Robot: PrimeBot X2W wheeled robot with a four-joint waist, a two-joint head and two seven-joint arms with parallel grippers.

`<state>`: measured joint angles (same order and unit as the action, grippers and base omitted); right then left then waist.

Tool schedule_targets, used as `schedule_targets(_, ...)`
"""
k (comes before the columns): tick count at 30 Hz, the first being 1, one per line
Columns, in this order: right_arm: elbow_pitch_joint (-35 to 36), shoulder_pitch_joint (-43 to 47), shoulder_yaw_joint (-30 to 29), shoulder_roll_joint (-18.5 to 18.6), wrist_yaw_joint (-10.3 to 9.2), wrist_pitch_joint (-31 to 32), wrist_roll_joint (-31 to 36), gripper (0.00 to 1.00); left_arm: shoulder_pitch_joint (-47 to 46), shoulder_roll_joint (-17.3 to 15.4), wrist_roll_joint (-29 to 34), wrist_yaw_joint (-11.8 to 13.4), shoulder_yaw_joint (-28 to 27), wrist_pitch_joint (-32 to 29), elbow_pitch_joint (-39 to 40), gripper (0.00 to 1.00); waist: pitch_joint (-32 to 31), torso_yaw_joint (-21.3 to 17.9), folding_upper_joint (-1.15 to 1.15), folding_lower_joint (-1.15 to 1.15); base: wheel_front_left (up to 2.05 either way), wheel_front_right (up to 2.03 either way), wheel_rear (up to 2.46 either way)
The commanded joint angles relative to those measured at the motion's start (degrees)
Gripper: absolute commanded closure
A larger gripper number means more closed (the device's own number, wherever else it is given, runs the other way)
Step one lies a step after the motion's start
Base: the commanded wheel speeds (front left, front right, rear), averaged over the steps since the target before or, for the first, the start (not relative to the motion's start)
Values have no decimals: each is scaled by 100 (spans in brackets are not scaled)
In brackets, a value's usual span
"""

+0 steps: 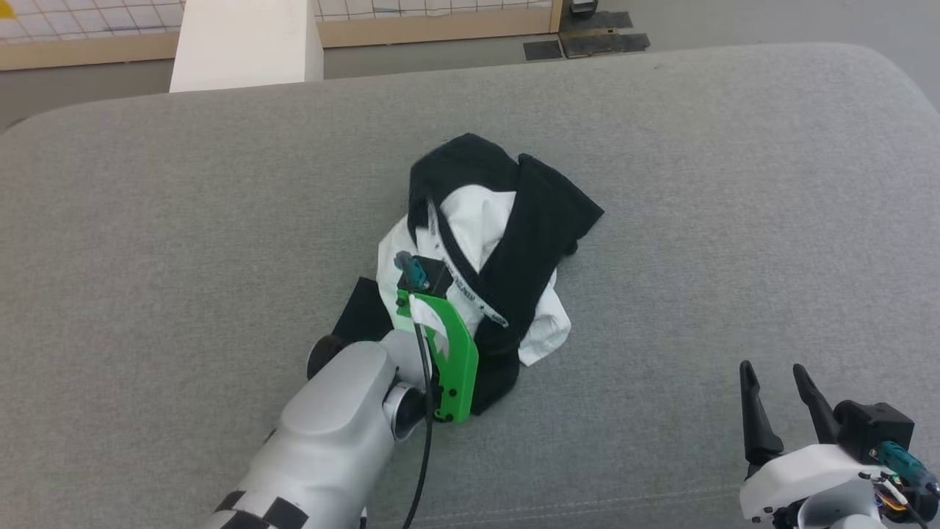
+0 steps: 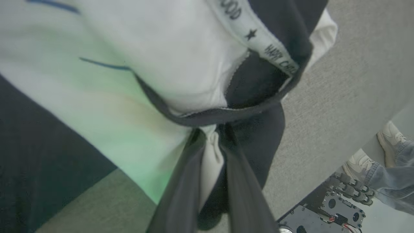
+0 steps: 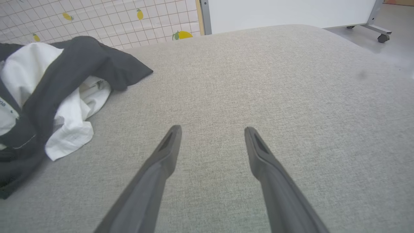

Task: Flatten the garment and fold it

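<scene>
Found the garment bunched in a heap at the middle of the grey cushion. Saw the left gripper clenched on a thin pinch of its white fabric. Saw the right gripper released, jaws wide, near the cushion's front edge. Feared a slip from so small a pinch, or tangled black sleeves dragged along on lifting. Spotted no containers.

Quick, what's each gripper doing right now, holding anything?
Left gripper: shut on the garment, pinching a white fold.
Right gripper: open, holding nothing.
</scene>
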<state>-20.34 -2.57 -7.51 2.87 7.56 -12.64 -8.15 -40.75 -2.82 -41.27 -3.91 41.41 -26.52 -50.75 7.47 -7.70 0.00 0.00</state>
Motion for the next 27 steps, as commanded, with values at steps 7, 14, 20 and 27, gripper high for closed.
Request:
schedule_targets(7, -71, -3, -80, 0, -8, -72, -32, 0, -38, -17, -846, 167, -444, -280, 392, 0, -248, 248, 0, 0, 0, 0, 0)
schedule_targets(14, -60, 134, -170, 0, -8, -72, -40, 0, -93, -415, -1600, 154, -1573, 435, 1404, 0, -609, 477, 0, 0, 0, 0, 0)
schedule_targets(20, 73, 129, -187, 0, -8, -39, -46, 0, 433, -1082, -1542, 140, -2376, 1813, 2388, 0, -740, 575, 0, 0, 0, 0, 0)
schedule_targets(27, 206, 135, -187, 0, -8, 47, -72, 0, 1718, -1757, -473, 601, -2724, 3695, 3335, 0, -777, 629, 0, 0, 0, 0, 0)
